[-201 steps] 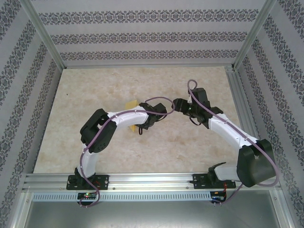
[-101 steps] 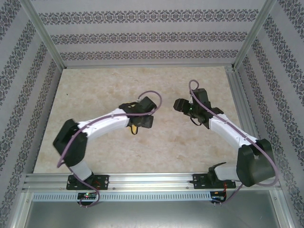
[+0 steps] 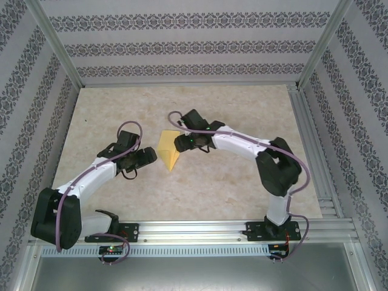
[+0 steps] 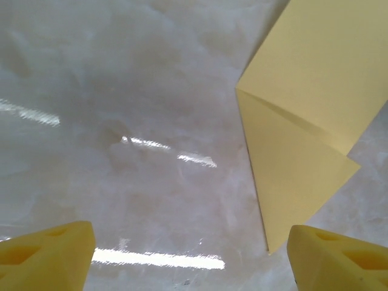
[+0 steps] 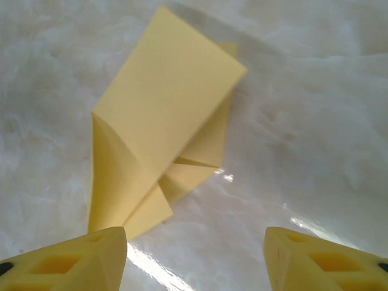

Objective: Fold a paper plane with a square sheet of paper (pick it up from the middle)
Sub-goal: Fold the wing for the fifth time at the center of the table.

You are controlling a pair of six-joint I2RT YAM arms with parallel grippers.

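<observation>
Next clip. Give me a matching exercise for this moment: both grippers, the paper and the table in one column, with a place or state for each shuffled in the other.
Column one:
1. left gripper
2. right gripper
3. square sheet of paper
4. table

Column two:
A. yellow, folded into layers, lying between the two grippers
B. open, at the paper's right side
C. pale marbled surface
D. open, at the paper's left side

Pairs: 1-D, 2-B, 3-A, 4-C
</observation>
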